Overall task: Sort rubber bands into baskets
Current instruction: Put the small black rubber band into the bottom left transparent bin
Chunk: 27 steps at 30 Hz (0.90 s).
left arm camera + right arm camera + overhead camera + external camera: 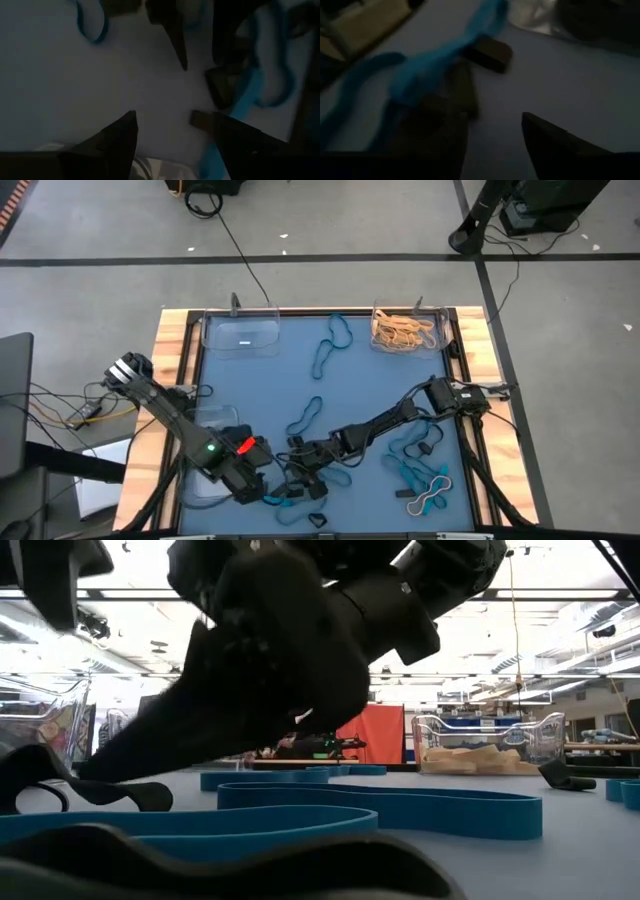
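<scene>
The bench (330, 395) is a blue mat framed in wood, and both my arms reach over its near half. Three clear baskets sit on it: one at the far left (241, 335) holding no bands that I can see, one at the far right (406, 330) heaped with tan bands (402, 333), and one at the near left (205, 480) partly under my left arm. Loose teal bands (332, 343) and black bands (428, 442) lie scattered over the mat, thickest near the front. My left jaws (268, 492) hang well above the mat just beside the near-left basket, spread wide and holding nothing. My right jaws (305, 465) sit low over the front tangle (330, 476), parted, with a teal band (440, 60) lying just beside one finger (445, 135); whether they pinch it I cannot tell.
</scene>
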{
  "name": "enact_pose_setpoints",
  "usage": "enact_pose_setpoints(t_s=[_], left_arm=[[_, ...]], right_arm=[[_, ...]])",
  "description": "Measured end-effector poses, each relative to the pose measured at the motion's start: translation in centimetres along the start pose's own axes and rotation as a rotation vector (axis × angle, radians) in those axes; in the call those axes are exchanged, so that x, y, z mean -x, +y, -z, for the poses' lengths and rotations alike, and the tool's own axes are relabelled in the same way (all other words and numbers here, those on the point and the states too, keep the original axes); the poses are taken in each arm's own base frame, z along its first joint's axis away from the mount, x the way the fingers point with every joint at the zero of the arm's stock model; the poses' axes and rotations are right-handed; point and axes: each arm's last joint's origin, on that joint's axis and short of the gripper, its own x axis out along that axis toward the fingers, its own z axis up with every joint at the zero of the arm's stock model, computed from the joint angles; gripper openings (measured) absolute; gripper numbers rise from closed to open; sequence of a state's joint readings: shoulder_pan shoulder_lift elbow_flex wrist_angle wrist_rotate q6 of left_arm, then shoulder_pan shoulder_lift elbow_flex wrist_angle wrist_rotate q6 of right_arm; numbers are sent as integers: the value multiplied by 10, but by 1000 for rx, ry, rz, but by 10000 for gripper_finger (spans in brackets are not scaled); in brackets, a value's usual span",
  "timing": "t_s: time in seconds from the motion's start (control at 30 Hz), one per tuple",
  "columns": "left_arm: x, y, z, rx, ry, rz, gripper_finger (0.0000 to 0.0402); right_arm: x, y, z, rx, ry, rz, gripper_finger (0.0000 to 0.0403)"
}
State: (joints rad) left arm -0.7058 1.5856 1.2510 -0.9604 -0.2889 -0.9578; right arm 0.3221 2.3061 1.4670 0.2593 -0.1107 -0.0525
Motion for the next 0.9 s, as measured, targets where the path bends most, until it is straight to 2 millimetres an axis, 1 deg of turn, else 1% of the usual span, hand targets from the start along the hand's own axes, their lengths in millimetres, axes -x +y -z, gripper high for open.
enact_pose_setpoints(t_s=[0.1,0.23,0.37,0.5,0.63,0.77,0.9], left_arm=[[-15,-3,-1,-6,39,-24,254],[-37,-12,-4,16,105,18,254],[-57,-19,-3,140,170,26,254],[-71,-24,-1,289,208,15,254],[-86,-31,7,379,267,-5,254],[-95,-32,12,387,321,-34,254],[-95,-32,12,390,329,-31,251]], right_arm=[[0,-1,5,-13,49,22,192],[1,-2,10,-34,103,49,190],[1,-2,10,-61,110,61,192],[1,-2,10,-67,113,64,193],[1,0,10,-74,116,62,190],[1,1,11,-68,118,60,191],[1,2,11,-65,120,59,191]])
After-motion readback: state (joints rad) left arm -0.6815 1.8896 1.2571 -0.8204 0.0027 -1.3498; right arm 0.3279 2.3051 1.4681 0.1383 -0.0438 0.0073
